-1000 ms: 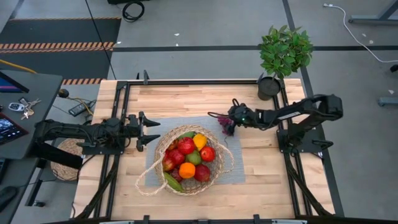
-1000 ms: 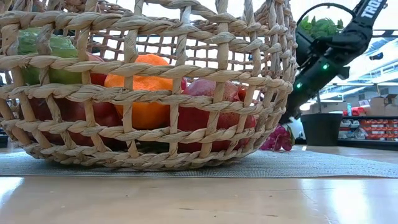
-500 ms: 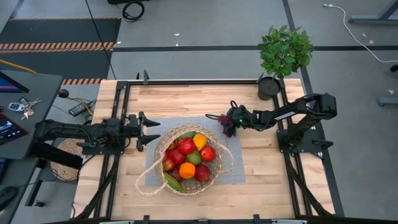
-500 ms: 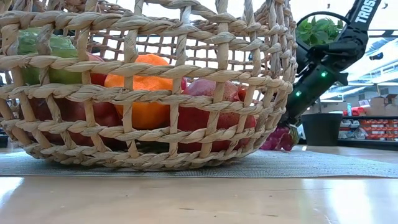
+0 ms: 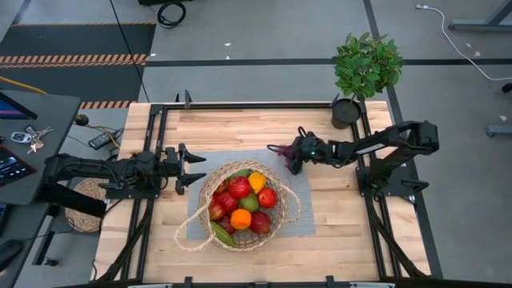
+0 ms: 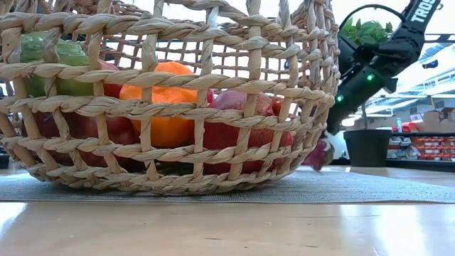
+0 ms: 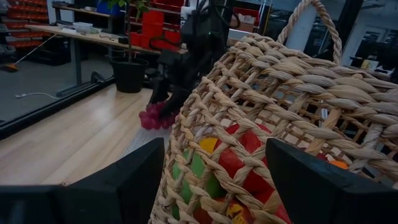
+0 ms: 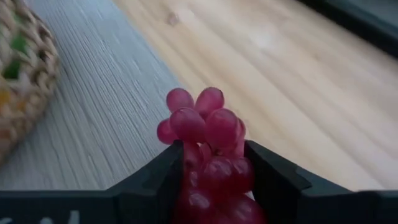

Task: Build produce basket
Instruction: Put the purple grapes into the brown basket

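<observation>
R jaws clamp grapes (image 8: pixel 208 146) beside basket (image 5: pixel 284 210).

The basket (image 6: pixel 163 99) is cut off at the low view's top and left edges. The grapes (image 8: pixel 208 149) are half hidden between the right tool's (image 8: pixel 214 177) fingers.

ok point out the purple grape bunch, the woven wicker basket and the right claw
purple grape bunch (image 8: pixel 208 134), right wrist view, middle of the cluster
tan woven wicker basket (image 5: pixel 282 222), high view, right rim
right claw (image 5: pixel 290 158), high view, between its fingertips
</observation>
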